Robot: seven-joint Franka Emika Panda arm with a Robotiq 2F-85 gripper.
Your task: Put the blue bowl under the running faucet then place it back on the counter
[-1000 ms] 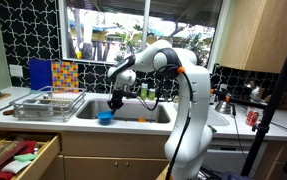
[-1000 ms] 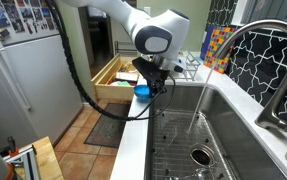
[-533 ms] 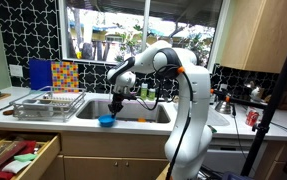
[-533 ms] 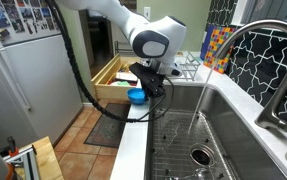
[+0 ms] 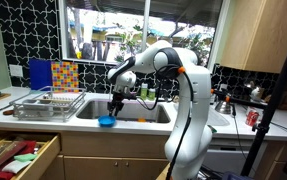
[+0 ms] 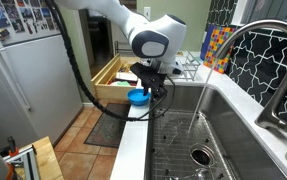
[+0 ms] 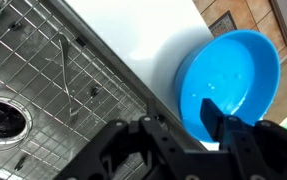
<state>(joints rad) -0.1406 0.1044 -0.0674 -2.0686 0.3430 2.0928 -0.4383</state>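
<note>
A: So, where's the blue bowl [image 7: 238, 80]?
B: At the table [image 7: 133, 40] strip beside the sink [image 7: 33, 70], rim between the fingers of the opening end effector [image 7: 183, 128].
A: Risk?
B: Let go overhanging the edge, it may tip off.

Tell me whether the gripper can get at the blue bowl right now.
Likely yes: the gripper sits right at the blue bowl on the counter, straddling its rim, with nothing in between. Whether it grips, I cannot tell.
</note>
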